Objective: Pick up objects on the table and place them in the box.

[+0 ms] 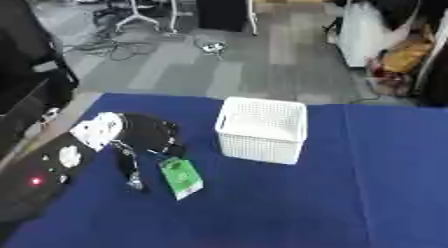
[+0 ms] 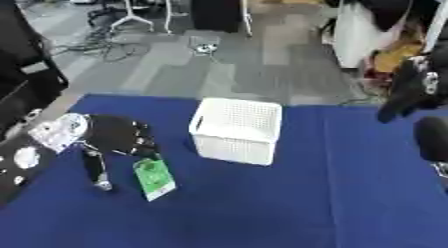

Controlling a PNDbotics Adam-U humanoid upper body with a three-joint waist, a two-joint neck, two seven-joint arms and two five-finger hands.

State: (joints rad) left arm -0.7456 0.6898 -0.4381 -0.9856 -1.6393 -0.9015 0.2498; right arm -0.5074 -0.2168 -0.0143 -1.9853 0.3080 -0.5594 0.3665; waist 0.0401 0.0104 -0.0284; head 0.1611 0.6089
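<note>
Beside the white box, left hand hovers by green packet.

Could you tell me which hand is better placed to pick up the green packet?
The left hand. It hovers right beside the green packet, its fingers not touching the packet. The right hand is raised at the far right, beyond the white box.

Blue table: white basket, green packet.
</note>
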